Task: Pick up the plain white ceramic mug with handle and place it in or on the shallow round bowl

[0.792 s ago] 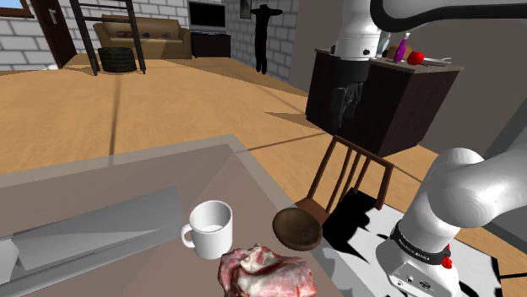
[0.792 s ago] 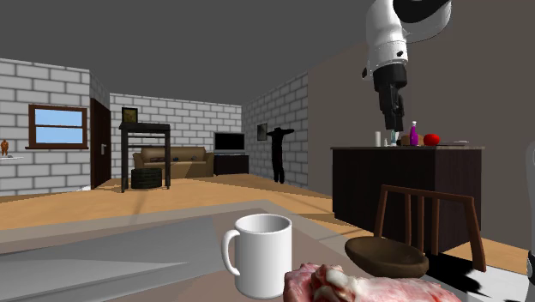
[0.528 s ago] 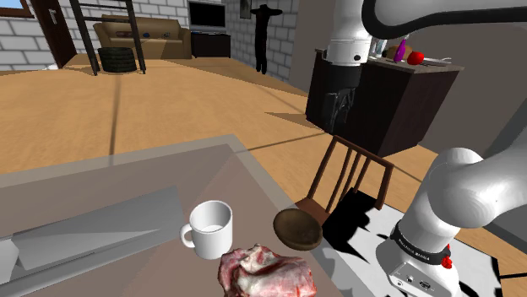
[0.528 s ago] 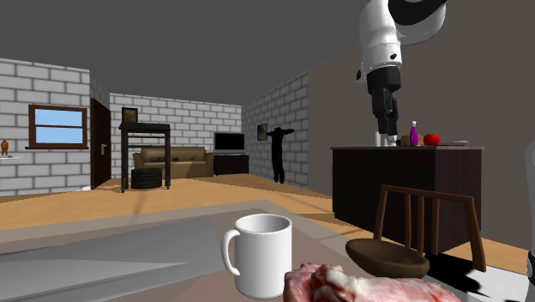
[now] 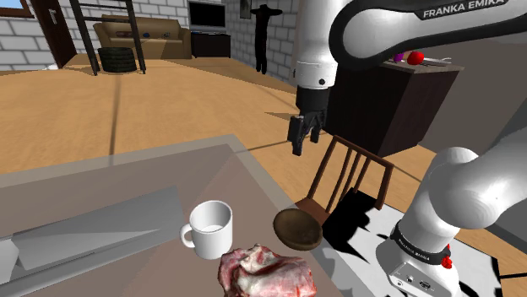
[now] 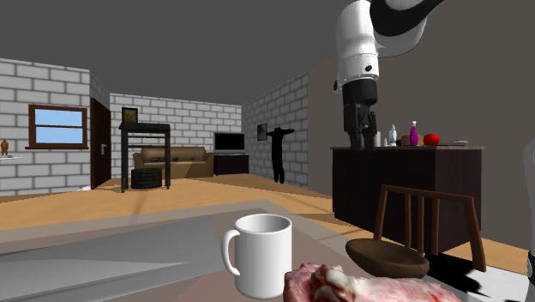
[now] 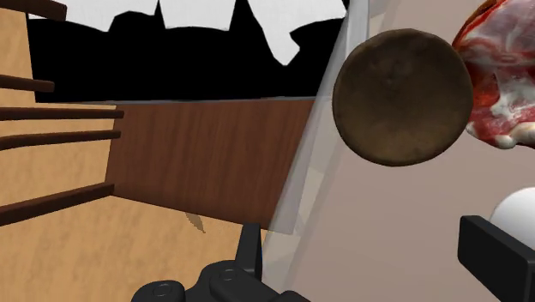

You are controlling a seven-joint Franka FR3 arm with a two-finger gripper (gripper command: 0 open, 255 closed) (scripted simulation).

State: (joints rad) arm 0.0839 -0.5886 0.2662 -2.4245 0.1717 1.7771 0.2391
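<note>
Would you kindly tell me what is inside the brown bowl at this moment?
Nothing: the wrist view looks down into the bowl and shows its brown inside bare. The mug stands apart on the table. In the second exterior view the rim hides the inside.

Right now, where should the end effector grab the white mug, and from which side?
Top-down, pinching the rim wall. The mug stands upright, mouth open. Its handle sticks out toward the shoulder view's left, and the red marbled lump crowds its near side, so probably take the far wall. The end effector is open.
</note>
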